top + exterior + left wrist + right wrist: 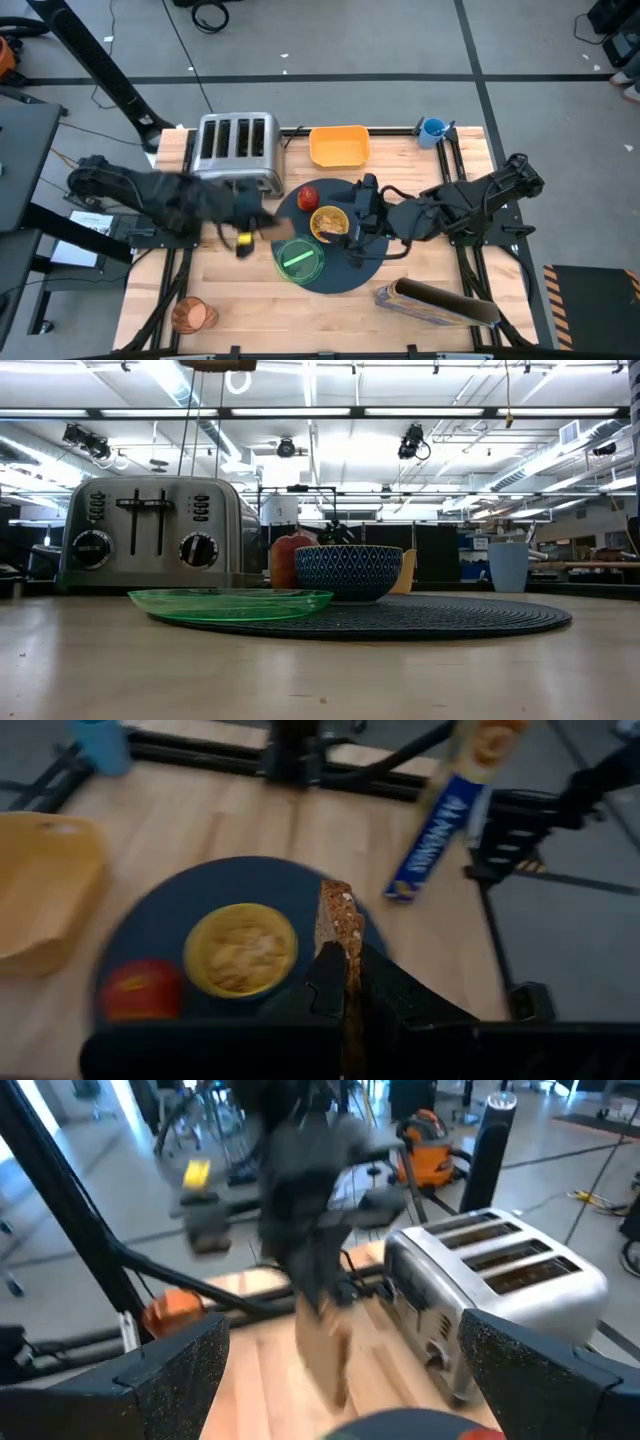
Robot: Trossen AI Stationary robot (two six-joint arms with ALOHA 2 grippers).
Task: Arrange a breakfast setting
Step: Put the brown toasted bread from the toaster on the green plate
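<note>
You are carrying the toast slice point(342, 935) in the left gripper point(345, 982), its fingers pressed narrow on the bread, which is standing on edge. From above, this gripper is hanging at about nine o'clock of the mat point(368, 270), beside the toaster point(237, 150). The right gripper point(357, 237) is waiting wide open over the mat, at about three o'clock of the bowl point(330, 222) (it is holding nothing). The step in hand seems to be bringing the toast to the green plate point(299, 259). Next you are probably needing to lay it flat there.
</note>
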